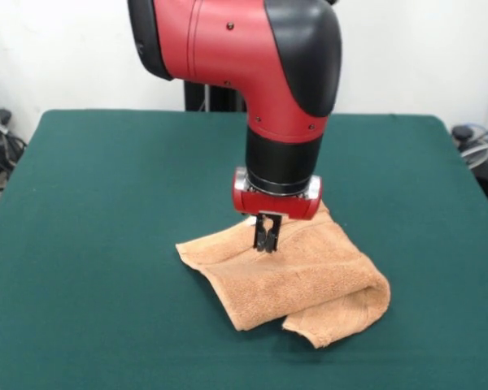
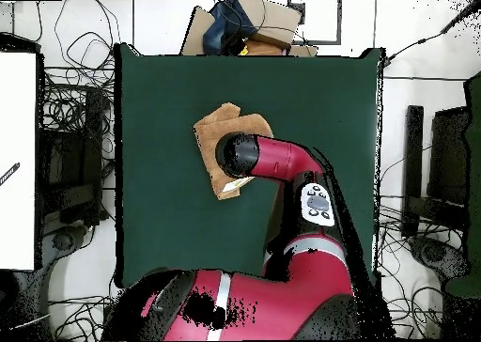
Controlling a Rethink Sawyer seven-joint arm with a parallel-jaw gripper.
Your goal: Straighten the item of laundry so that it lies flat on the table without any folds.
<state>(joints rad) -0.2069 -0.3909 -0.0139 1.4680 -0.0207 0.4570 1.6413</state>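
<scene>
Laundry here means one tan terry towel (image 1: 301,280), soft and looped in texture, lying folded over on the dark green felt table (image 1: 89,244). From the front it sits a little toward the table's near edge and right of the middle. Its right side is rolled back on itself into a thick rounded fold, and a loose corner pokes out underneath that fold toward the near edge. The left part lies flatter, ending in a blunt corner.

The red and black arm comes straight down over the towel. Its gripper (image 1: 266,238) is small, dark and metallic below a red collar, and its fingers stand close together with only a narrow slit between them, tips just above the towel, over its middle part. Whether any cloth is pinched between them I cannot tell.

The overhead view shows the towel (image 2: 225,132) as an irregular tan patch, well apart from every table (image 2: 160,216) edge, with the arm's black wrist covering its middle. That view hides the gripper completely but shows what the front one misses: a pale strip along the towel's edge beside the wrist, on the side nearest the robot's base, and cables and cardboard boxes (image 2: 249,23) beyond the far table edge.
</scene>
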